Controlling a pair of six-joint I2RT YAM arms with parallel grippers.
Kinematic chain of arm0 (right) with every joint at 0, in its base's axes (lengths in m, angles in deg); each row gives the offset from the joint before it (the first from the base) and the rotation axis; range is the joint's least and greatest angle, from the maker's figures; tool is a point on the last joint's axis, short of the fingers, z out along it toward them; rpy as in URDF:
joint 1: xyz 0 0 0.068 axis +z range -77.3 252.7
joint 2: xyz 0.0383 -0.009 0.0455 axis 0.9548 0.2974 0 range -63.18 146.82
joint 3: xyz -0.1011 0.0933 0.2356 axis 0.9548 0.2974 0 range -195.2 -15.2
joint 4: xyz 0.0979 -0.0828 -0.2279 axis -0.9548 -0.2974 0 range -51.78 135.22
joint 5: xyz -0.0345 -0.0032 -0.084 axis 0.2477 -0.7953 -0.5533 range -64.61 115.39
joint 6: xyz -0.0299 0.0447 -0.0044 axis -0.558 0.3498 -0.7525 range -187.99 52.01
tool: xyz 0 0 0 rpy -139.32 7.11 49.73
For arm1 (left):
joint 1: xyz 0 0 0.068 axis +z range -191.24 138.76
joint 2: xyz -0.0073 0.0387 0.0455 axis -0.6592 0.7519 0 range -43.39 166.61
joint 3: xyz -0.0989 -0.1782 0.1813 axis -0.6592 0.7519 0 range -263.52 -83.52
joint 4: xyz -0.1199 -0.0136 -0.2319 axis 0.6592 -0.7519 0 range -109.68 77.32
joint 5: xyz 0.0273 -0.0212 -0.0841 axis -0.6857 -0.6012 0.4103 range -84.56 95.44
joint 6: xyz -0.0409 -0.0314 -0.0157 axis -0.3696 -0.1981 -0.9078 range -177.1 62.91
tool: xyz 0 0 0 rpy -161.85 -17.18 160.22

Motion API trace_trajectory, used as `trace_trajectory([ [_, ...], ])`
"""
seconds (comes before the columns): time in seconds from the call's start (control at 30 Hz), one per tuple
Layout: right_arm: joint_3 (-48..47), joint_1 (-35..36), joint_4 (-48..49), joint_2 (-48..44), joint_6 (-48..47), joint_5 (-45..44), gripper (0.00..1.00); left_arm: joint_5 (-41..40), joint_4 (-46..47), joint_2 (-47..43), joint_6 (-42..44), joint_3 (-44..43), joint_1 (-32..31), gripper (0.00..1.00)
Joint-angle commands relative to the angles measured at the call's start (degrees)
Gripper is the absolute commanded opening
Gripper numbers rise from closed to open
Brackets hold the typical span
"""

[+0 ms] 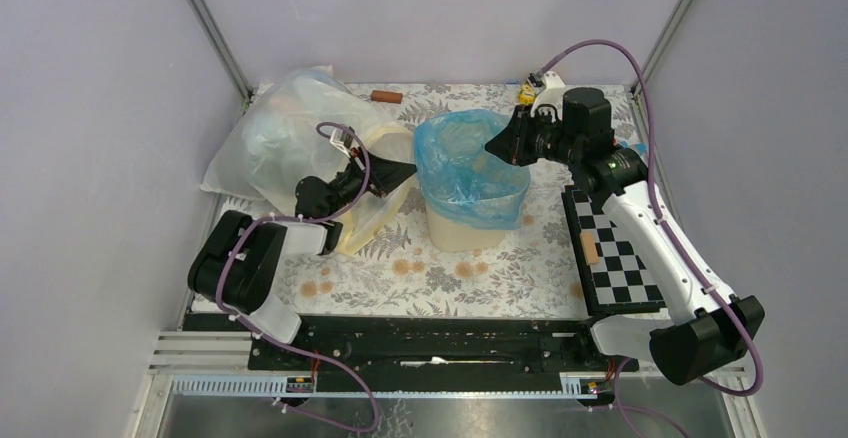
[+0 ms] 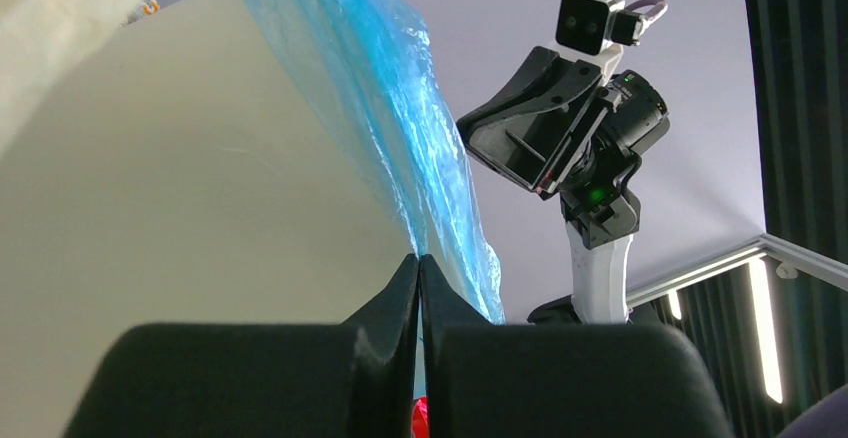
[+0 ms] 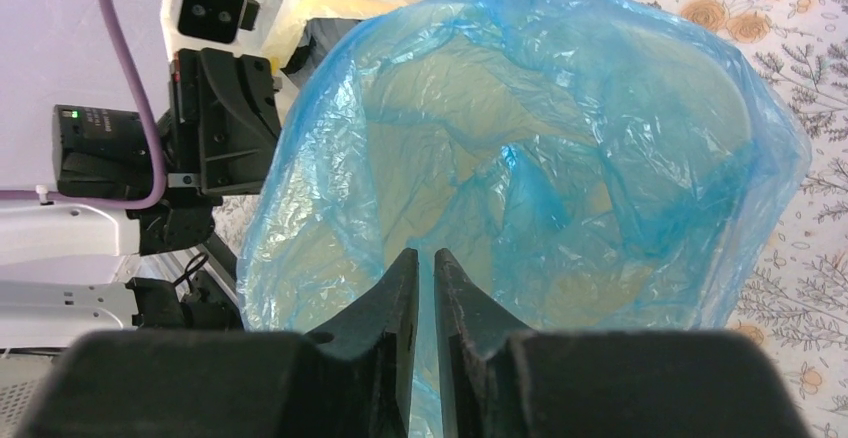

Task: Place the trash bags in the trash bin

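Bag (image 3: pixel 560 158) right in front of me: thin blue plastic, translucent, crinkled all over, glossy on the creases. Bin (image 1: pixel 470 230) under it: cream plastic, smooth, matt. Left of the bin, a clear sack (image 1: pixel 270 138) of shiny, wrinkled film. My fingers (image 3: pixel 385 308): matt black plastic.

Top: high behind the arm bases (image 1: pixel 272 320), looking down. Left wrist: low against the cream plastic bin (image 2: pixel 200 208), facing up. Right wrist: close above its crinkly light-blue plastic bag (image 3: pixel 560 108). All three share both.
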Motion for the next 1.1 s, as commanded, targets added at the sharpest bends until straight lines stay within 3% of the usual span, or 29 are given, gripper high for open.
trace_trajectory([
  [0.0,-2.7,0.5,1.8,-0.4,-0.5,1.7,0.17,1.2,8.2,0.9,1.1,-2.6,0.0,0.00],
  [0.1,-2.8,0.5,1.3,-0.4,-0.9,2.0,0.16,0.7,6.5,1.0,2.2,-1.4,0.2,0.00],
  [0.3,-6.8,3.9,-5.2,2.6,-4.9,-3.7,0.13,-2.1,-7.6,-0.3,9.4,1.7,0.2,0.00],
  [0.4,-10.7,7.2,-9.5,5.5,-7.6,-8.9,0.11,-4.7,-18.8,-3.5,17.1,1.6,0.2,0.00],
  [0.57,-17.8,11.4,-17.5,12.1,-10.8,-17.0,0.00,-15.2,-46.0,-11.9,37.3,-2.8,-2.6,0.00],
  [0.73,-22.0,14.3,-22.8,17.1,-12.5,-23.0,0.00,-24.2,-62.3,-14.2,46.7,-7.3,-5.8,0.00],
  [1.07,-22.3,17.2,-25.9,22.8,-16.3,-28.2,0.00,-29.0,-73.6,-9.0,53.9,-11.8,-9.0,0.00],
])
